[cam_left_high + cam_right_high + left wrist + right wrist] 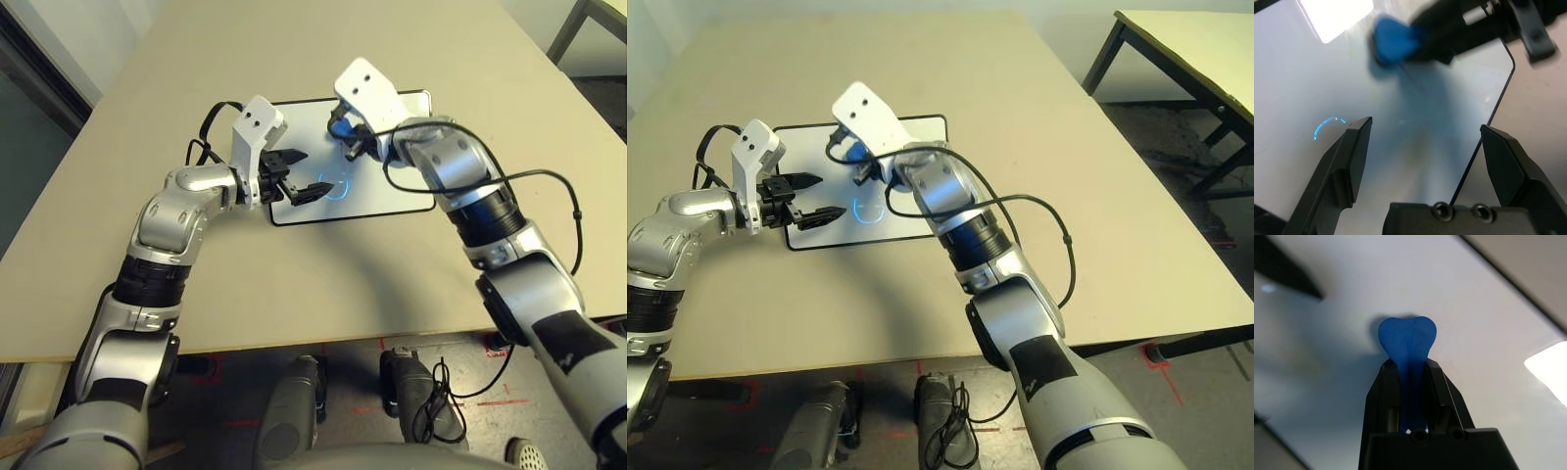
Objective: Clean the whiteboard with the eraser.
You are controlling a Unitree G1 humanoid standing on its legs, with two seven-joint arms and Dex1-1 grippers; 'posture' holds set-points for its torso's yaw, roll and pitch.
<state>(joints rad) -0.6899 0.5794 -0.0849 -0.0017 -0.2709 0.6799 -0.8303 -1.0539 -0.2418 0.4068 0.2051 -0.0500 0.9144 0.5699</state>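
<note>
The whiteboard (392, 191) lies flat on the tan table, with a small curved blue pen mark (338, 186) near its front edge. My right gripper (345, 132) is shut on the blue eraser (1407, 340), whose rounded end sticks out past the fingertips just above the board's middle. My left gripper (309, 173) hovers open and holds nothing, over the board's left front part. The pen mark (1327, 125) lies beside one of its fingertips. The eraser (1393, 41) sits a short way beyond the left gripper.
The tan table (294, 284) stretches wide around the board, and its front edge runs close to my body. A black cable (549, 181) loops off my right forearm. A second table (1195, 49) stands apart at the far right.
</note>
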